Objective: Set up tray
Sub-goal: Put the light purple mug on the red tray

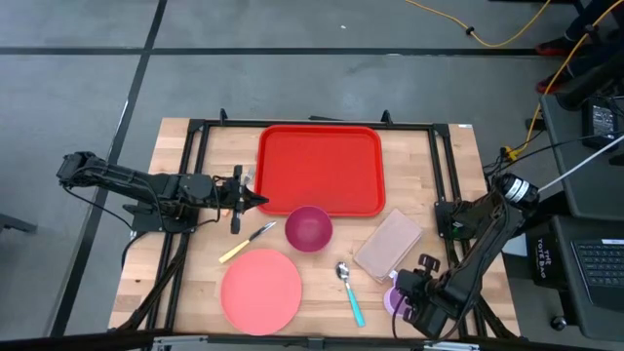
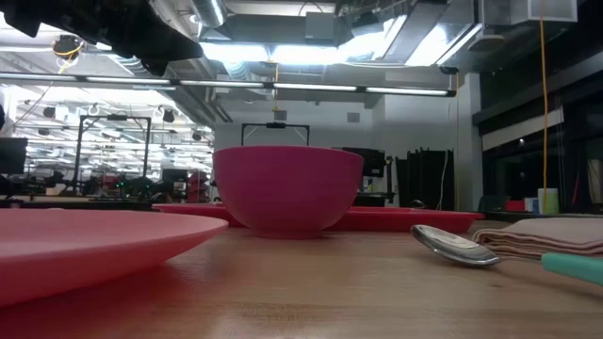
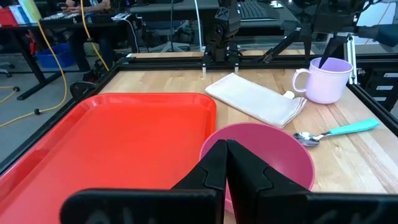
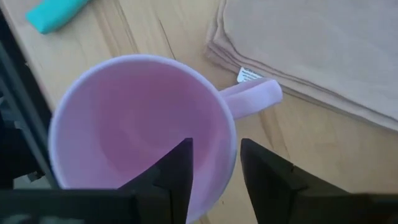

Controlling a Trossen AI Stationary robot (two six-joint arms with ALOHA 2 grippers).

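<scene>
The red tray (image 1: 320, 168) lies at the table's far middle. My left gripper (image 1: 255, 200) is shut and hovers level by the tray's near left corner, pointing at the magenta bowl (image 3: 273, 143). A lilac mug (image 4: 137, 124) stands upright on the table at the near right. My right gripper (image 4: 216, 149) points down over it, open. One finger is inside the mug and one outside, on either side of the wall beside the handle (image 4: 252, 99). My right gripper comes at the mug from above, its fingers on either side of the wall (image 4: 227, 146) next to the handle. A gap shows between the inner finger (image 4: 177, 165) and the wall. Whether the outer finger touches the mug, I cannot tell. The mug stands on the table.
A pink plate (image 1: 260, 291) lies at the near middle, with a yellow-handled knife (image 1: 247, 243) beyond it. A teal-handled spoon (image 1: 349, 291) and a folded beige napkin (image 1: 388, 244) lie between the bowl (image 1: 308, 228) and the mug (image 1: 394, 298). A black frame borders the table.
</scene>
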